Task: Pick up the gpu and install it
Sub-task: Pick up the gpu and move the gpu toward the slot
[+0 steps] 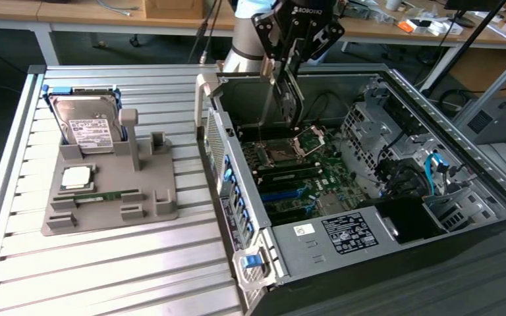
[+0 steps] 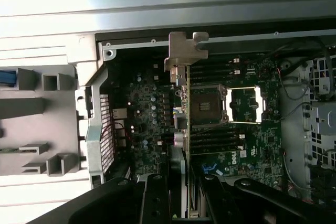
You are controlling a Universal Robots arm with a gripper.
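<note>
Your end effector is clamped on the gpu, with a black finger on each flat face of the thin card. The card hangs upright and edge-on inside the open computer case, over the green motherboard, just beside the square silver-framed CPU socket. Its stepped silver bracket is at the end away from the fingers. A grey moulded holder with a shiny hard drive sits on the ribbed metal surface.
</note>
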